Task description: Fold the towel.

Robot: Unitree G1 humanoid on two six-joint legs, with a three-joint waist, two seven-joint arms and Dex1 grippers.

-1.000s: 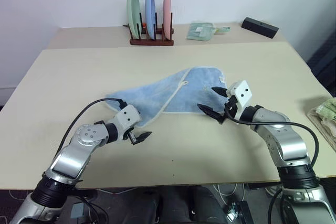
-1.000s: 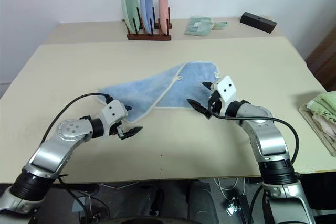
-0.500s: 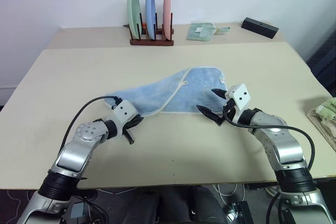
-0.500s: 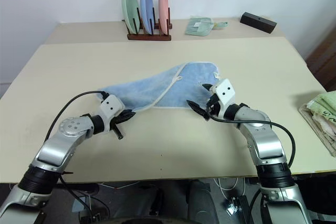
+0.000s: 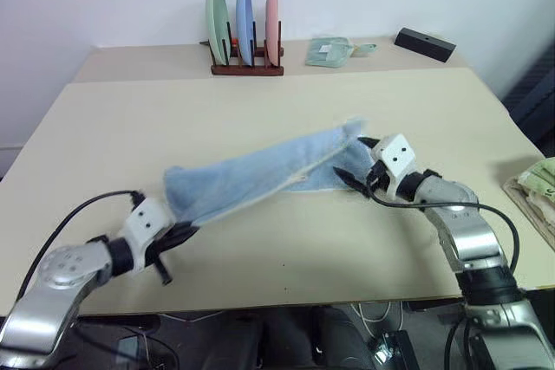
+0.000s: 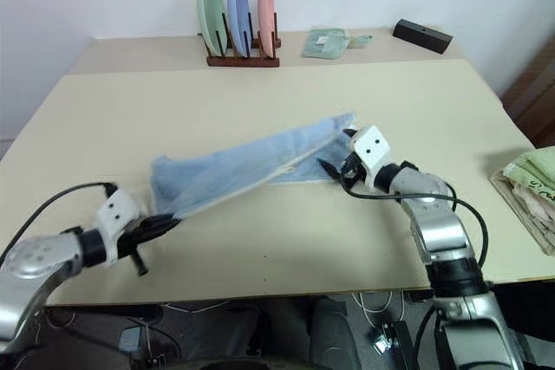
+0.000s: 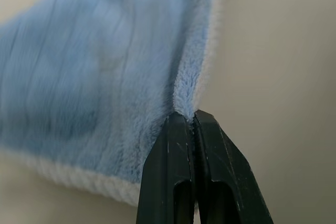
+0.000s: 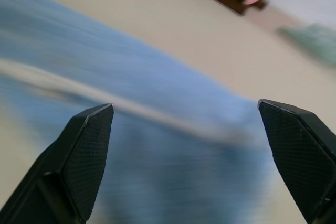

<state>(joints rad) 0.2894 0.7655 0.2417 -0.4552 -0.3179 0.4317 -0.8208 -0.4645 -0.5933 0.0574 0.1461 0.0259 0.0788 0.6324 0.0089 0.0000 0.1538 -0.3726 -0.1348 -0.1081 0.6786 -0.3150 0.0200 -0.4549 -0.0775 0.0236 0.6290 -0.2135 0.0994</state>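
The towel [image 5: 260, 171] stretches in a long band across the middle of the tabletop [image 5: 130, 119], from lower left up toward the centre right. Its lower-left end is pinched in the left tool [image 5: 178, 236], whose fingers [image 7: 181, 182] are closed tight on the white-edged cloth. The right tool [image 5: 360, 171] sits at the towel's other end with its fingers spread wide, gripping nothing. At the top of the frame stands a rack of plates [image 5: 245, 19], with a small green cloth [image 5: 329, 51] and a black box [image 5: 425, 43] to its right.
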